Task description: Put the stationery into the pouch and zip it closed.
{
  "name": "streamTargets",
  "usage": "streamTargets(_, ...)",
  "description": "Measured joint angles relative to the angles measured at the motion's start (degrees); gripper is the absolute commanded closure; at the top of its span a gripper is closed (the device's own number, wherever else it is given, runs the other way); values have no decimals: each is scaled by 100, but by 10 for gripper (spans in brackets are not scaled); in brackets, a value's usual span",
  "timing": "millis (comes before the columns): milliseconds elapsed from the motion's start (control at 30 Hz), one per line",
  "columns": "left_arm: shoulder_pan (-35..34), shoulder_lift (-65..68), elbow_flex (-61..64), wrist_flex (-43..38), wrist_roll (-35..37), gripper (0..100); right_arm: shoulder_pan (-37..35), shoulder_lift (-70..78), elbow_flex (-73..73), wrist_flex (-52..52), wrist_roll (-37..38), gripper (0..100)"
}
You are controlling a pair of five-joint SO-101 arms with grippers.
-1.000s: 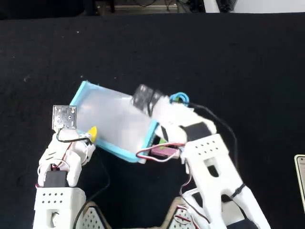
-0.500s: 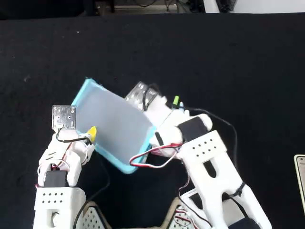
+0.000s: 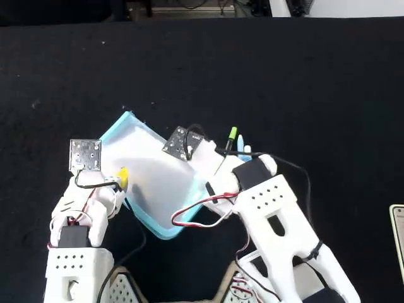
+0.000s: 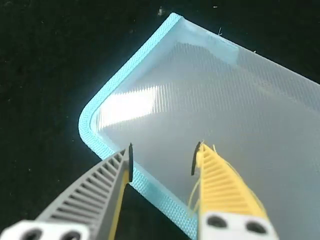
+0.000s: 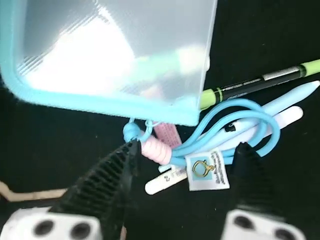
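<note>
The pouch (image 3: 151,180) is translucent with a light blue edge (image 4: 100,102) and lies askew between the two arms. My left gripper (image 4: 162,160) is open at the pouch's near left border, its grey finger at the edge and its yellow finger (image 3: 123,177) over the plastic. My right gripper (image 5: 187,150) is open just off the pouch's corner (image 5: 192,117). Between its fingers lie a pink item (image 5: 160,145), a blue cord loop (image 5: 235,117) with a tag, and white pens (image 5: 280,117). A green-tipped black pen (image 5: 250,85) pokes out beside the pouch (image 3: 231,134).
The table (image 3: 284,76) is covered in black cloth, bare at the back and right. A pale object (image 3: 399,230) sits at the right edge. The right arm's body (image 3: 271,208) hangs over the area right of the pouch.
The pouch has turned clockwise and slid toward the near edge. The right arm's wrist has moved toward the near edge too, and the pens now show to its right. The left arm has stayed put.
</note>
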Motion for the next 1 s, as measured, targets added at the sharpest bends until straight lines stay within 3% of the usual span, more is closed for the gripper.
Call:
streamTargets(267,0,0,0,0,0,784,0,0,1090,105,2382,705)
streamTargets(367,0,0,0,0,0,784,0,0,1468,-316,2804,705)
streamTargets(567,0,0,0,0,0,784,18,0,2040,-1547,2919,727)
streamTargets(733,0,0,0,0,0,784,633,0,2057,-1987,2919,994)
streamTargets(767,0,0,0,0,0,784,774,0,2048,-2004,2875,959)
streamTargets(1000,0,0,0,0,0,784,1196,0,1495,-1679,1890,988)
